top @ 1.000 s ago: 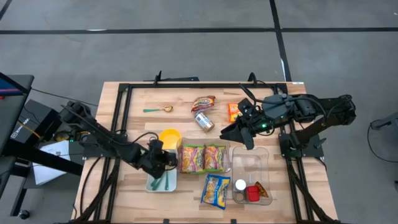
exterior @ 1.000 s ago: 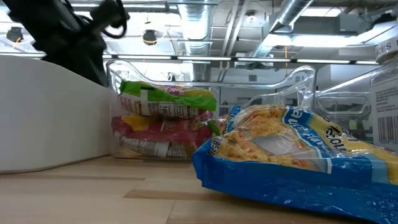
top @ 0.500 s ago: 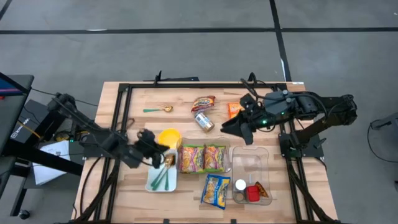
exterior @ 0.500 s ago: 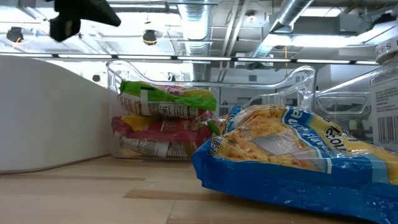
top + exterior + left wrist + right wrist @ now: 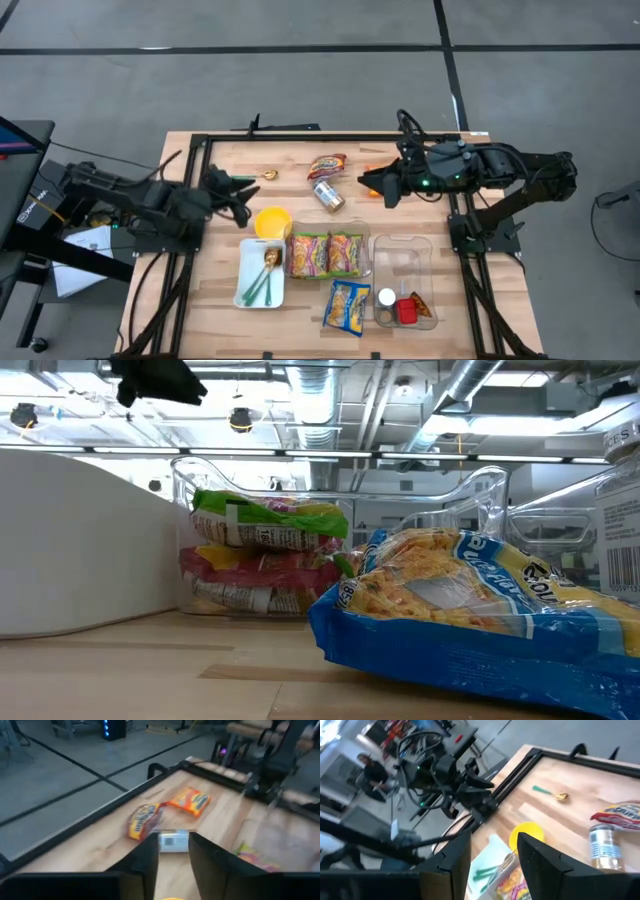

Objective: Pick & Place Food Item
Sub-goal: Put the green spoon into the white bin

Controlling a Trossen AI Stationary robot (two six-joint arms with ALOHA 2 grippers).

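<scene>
Grey floor (image 5: 300,90) with dark seams; ceiling pipes (image 5: 470,390) overhead.

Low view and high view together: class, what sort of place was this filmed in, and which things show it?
Probably a robotics lab or workshop: exposed ceiling ducts, a taped grey floor, and a wooden table in a black frame, with food packets laid out.
</scene>
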